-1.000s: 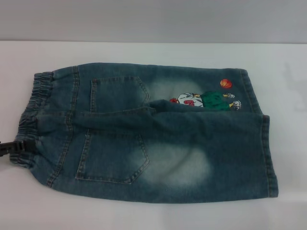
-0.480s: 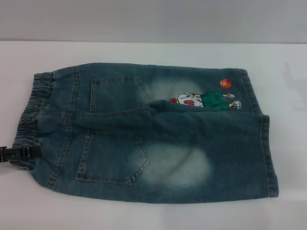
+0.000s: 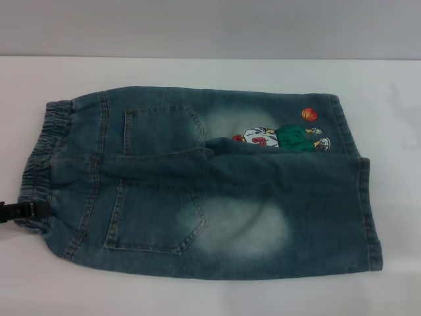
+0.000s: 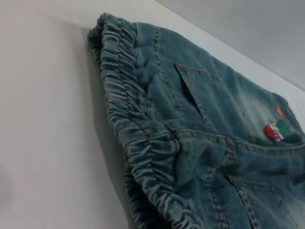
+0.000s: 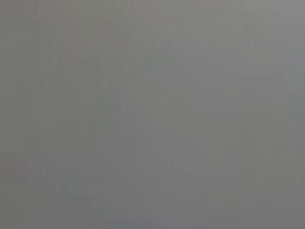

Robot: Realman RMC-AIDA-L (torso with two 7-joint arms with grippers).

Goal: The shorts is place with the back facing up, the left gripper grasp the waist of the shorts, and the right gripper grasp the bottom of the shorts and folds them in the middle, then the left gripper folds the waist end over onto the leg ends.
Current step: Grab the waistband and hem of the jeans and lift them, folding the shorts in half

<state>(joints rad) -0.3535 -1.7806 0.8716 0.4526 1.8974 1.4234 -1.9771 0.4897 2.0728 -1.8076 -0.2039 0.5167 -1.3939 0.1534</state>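
Observation:
The faded blue-green denim shorts [image 3: 217,191] lie back up on the white table, spread out with the legs side by side, the near one overlapping the far one's edge. The puckered waist [image 3: 39,158] is at the left and the straight leg ends [image 3: 370,210] are at the right, near the cartoon print [image 3: 283,138]. My left gripper [image 3: 25,212] shows only as a black tip at the picture's left edge, against the near end of the waist. Its wrist view looks closely along the waist [image 4: 128,124] and back pockets [image 4: 209,105]. The right gripper is out of view; its wrist view shows only plain grey.
The white table [image 3: 197,299] reaches around the shorts on all sides, with a bare strip in front. A grey wall [image 3: 210,26] rises behind the table's far edge.
The left gripper's black tip has dropped slightly toward me along the waist edge and pulled a little to the left. The shorts have not moved.

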